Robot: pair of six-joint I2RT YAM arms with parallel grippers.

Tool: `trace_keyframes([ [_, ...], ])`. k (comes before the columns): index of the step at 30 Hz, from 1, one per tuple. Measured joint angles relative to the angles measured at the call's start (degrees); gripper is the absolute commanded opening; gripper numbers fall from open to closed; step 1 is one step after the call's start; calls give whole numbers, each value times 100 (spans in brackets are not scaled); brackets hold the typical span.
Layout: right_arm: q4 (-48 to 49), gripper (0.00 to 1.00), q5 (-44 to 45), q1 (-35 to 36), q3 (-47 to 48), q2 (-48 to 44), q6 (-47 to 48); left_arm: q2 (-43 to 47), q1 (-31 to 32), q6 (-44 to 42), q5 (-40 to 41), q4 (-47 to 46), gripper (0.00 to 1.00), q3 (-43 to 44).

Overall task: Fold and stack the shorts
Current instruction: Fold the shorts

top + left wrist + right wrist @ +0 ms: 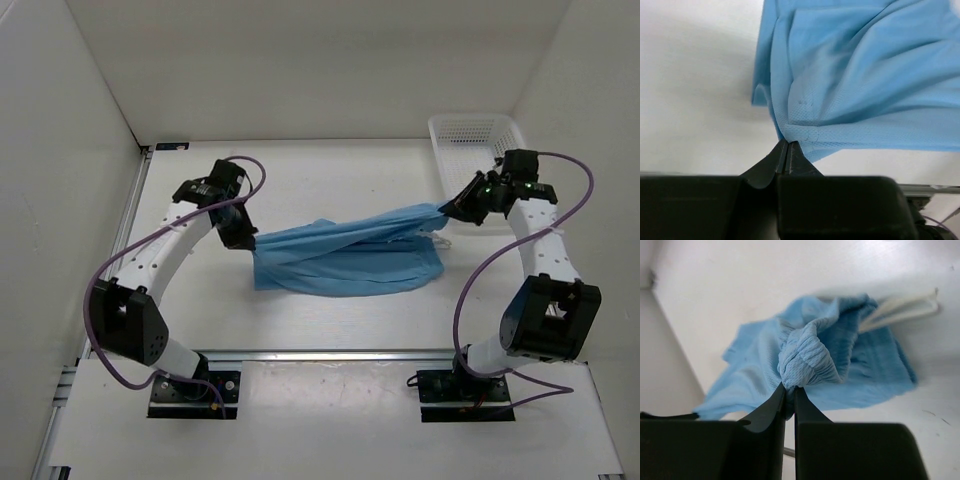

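The light blue shorts [345, 255] hang stretched between my two grippers above the middle of the table, their lower part resting on it. My left gripper [243, 240] is shut on the shorts' left corner; in the left wrist view its tips [788, 143] pinch the mesh fabric [855, 75]. My right gripper [447, 209] is shut on the gathered waistband [807, 357] at the right end; in the right wrist view it [790, 388] clamps the bunched cloth. The white drawstring [900, 307] trails off beyond the cloth.
A white mesh basket [474, 150] stands at the back right, just behind my right gripper. White walls close in the table on the left, back and right. The table's metal front rail [330, 355] runs just behind the arm bases.
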State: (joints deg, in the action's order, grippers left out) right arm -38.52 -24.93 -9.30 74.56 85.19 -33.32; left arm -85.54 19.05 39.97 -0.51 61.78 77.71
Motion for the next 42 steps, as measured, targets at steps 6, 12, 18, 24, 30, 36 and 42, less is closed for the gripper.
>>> trace_keyframes([
  [6,-173,51,774,354,-1408,-164,302,356,-96,-31,-103,-120,71,-1386],
  [12,-461,73,1244,330,-2094,-184,387,411,-98,-7,-227,-9,96,-2103],
  [18,-450,71,1792,332,-1805,-494,372,428,-101,-44,-105,-79,87,-1652],
  [24,-164,71,1716,330,-2033,-516,269,284,-35,20,-463,-551,100,-2216],
  [30,280,73,1209,330,-2197,201,221,-570,142,131,-859,-1064,91,-2675],
  [36,713,70,807,352,-2214,761,151,-1169,140,170,-903,-1300,15,-2234],
  [42,1145,48,796,664,-2212,1023,-85,-1460,142,133,-916,-1478,10,-1733],
])
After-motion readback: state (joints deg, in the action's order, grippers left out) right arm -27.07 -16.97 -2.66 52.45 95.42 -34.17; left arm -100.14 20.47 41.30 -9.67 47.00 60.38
